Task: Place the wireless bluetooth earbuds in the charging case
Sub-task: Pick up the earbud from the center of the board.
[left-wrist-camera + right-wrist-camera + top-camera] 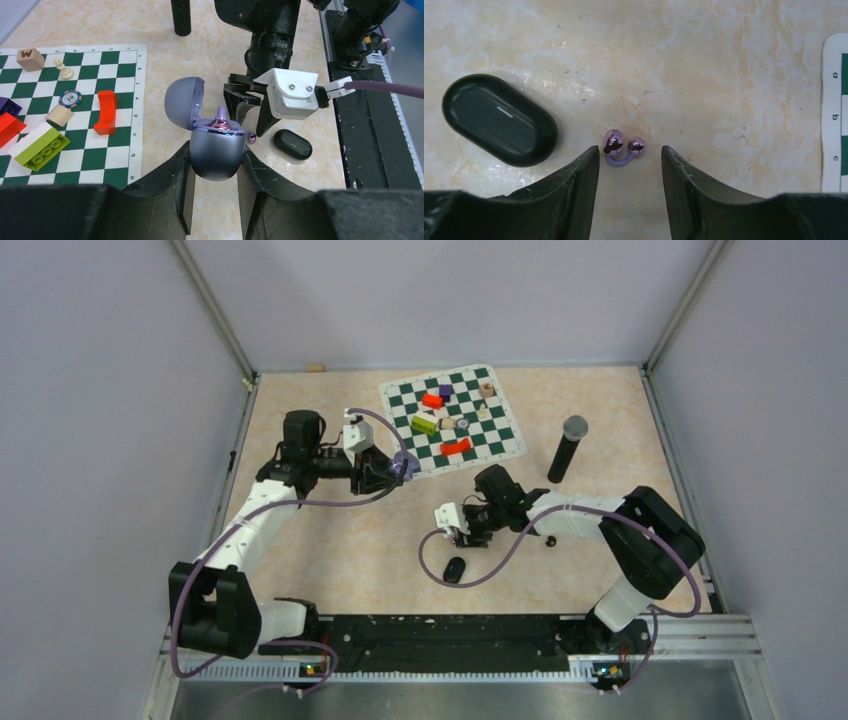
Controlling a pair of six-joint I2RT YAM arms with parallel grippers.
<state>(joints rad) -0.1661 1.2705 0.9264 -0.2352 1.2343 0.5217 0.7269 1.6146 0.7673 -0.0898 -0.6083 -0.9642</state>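
My left gripper (215, 156) is shut on the body of a pale purple charging case (217, 152), held above the table with its lid (184, 97) swung open. One purple earbud (220, 123) sits in the case's top. In the top view the left gripper (396, 469) is near the chessboard's corner. A second purple earbud (623, 148) lies on the table. My right gripper (630, 151) is open, its fingertips on either side of that bud and not touching it. The top view shows the right gripper (458, 531) low over the table's middle.
A shut black earbud case (499, 119) lies just left of the right fingers in the right wrist view, just below them in the top view (454, 569). A small black bit (549, 540) lies beside the right arm. The chessboard (505, 448) carries coloured blocks. A black microphone (566, 448) stands to its right.
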